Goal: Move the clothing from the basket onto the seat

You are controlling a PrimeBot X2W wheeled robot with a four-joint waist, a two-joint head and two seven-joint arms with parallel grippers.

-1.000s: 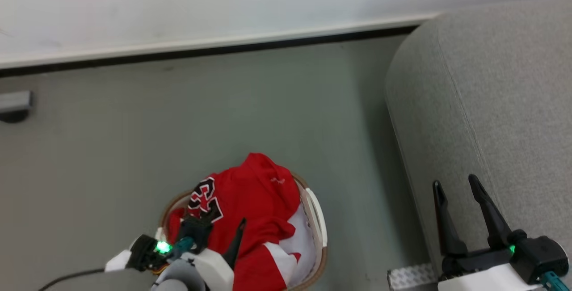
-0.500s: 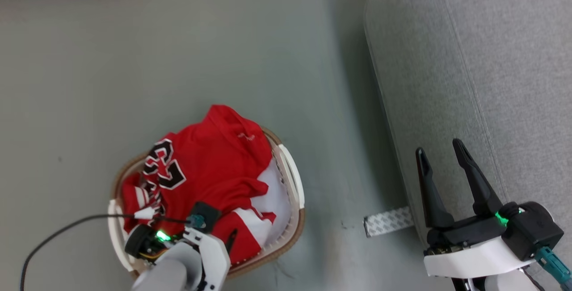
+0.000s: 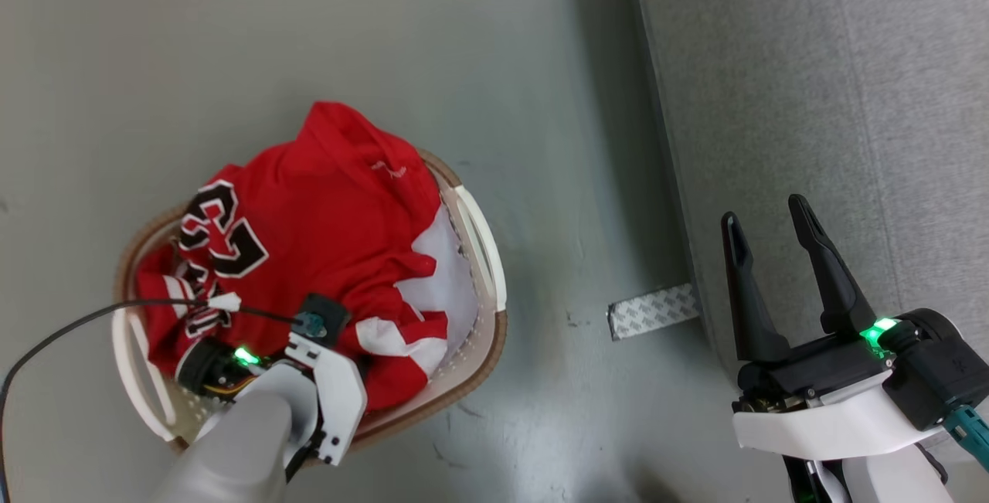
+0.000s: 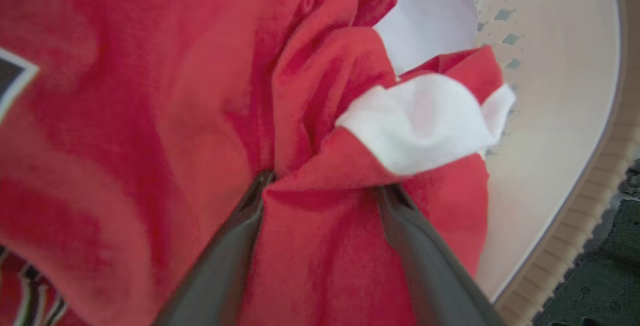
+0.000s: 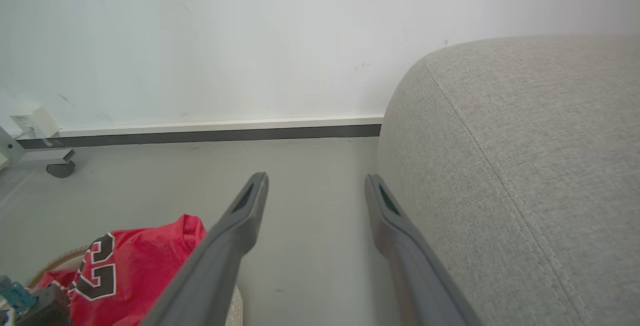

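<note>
Progress is judged to be at the very first step: nothing has been lifted or carried yet.

From the head view, the clothing (image 3: 332,217) is seen heaped in the basket (image 3: 485,256), with its upper fold spilling over the far rim and the numerals turned up. The basket stands on the floor (image 3: 232,39), apart from the seat (image 3: 811,101), on which no garment is seen. A pale left forearm (image 3: 247,433) is lowered over the near part of the heap, and its fingers are hidden beneath the wrist. The right gripper (image 3: 763,211) is held spread and empty above the seat's edge, near a taped strip (image 3: 653,308) on the floor.

From the left wrist view, the left gripper (image 4: 325,186) is shown with its fingers apart and their tips pushed into the red cloth. A raised fold is bracketed between them, just below a patch of white trim (image 4: 420,120). No pinch is made out, so the grasp is taken as not yet closed. The basket's perforated wall is seen to the right.

From the right wrist view, the right gripper's fingers are again seen parted with nothing between them. The seat is seen bare alongside, and the clothing low at the left.

Closing on the fold, lifting, carrying across and releasing on the seat are all left to be done.
</note>
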